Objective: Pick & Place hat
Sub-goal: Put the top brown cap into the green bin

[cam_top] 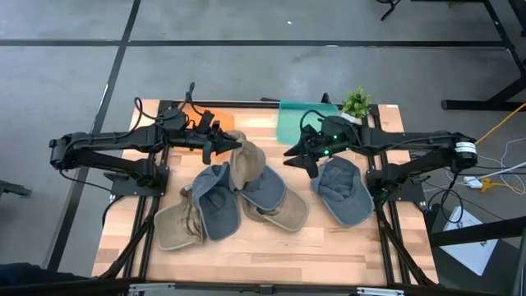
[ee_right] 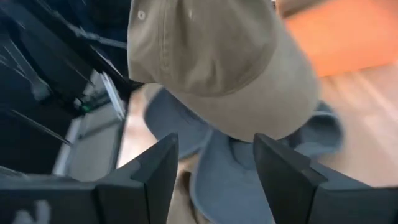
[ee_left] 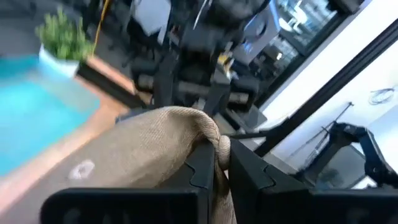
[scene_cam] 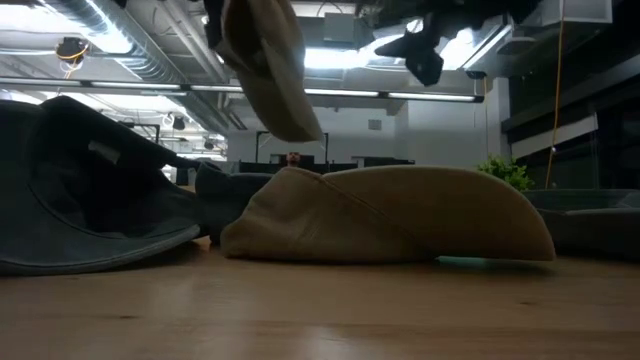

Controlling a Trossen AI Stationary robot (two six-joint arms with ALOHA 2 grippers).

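One tan hat [ee_left: 155,149] in left tool [ee_left: 214,168]

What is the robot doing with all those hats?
The left gripper has its jaws shut on a tan hat and holds it up above the pile of tan and gray hats on the wooden table. The right gripper hangs nearby with jaws open, holding nothing, beside a gray hat lying by itself on the right.

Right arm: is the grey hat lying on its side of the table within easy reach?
Probably yes. The grey hat lies alone, uncovered, just below the open right gripper, nothing between them.
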